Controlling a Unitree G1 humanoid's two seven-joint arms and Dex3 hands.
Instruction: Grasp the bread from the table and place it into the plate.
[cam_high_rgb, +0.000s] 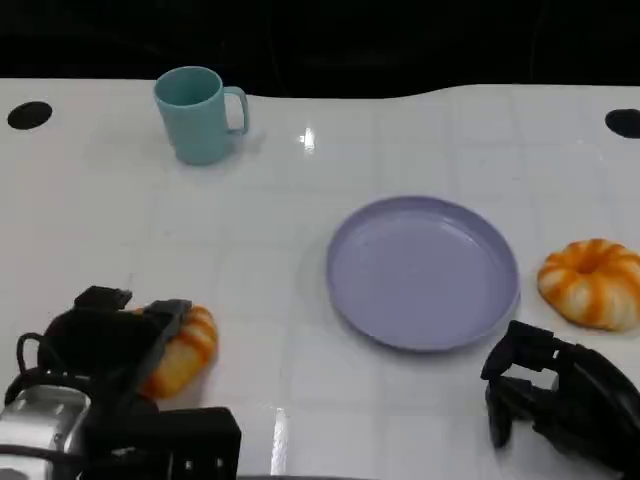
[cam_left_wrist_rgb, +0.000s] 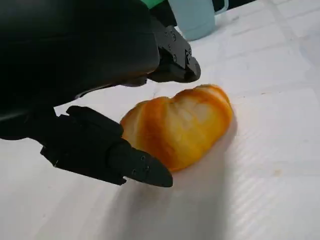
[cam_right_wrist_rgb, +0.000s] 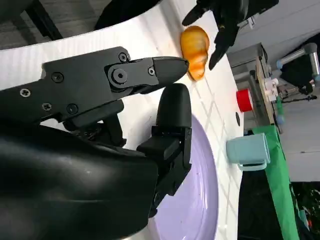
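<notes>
The robot's left hand hovers over a golden bread roll lying on the white counter at its near left, fingers spread to either side of the loaf without closing on it. The lavender plate sits bare at centre, a second striped bun just beside its right rim and a teal mug well behind. The right hand rests low near the plate's front edge, fingers closed and holding nothing

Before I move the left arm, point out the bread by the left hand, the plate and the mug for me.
bread by the left hand (cam_left_wrist_rgb: 180, 125), left wrist view, middle of its crust.
plate (cam_high_rgb: 345, 300), head view, bare left rim.
mug (cam_high_rgb: 195, 118), head view, middle of its outer wall.
</notes>
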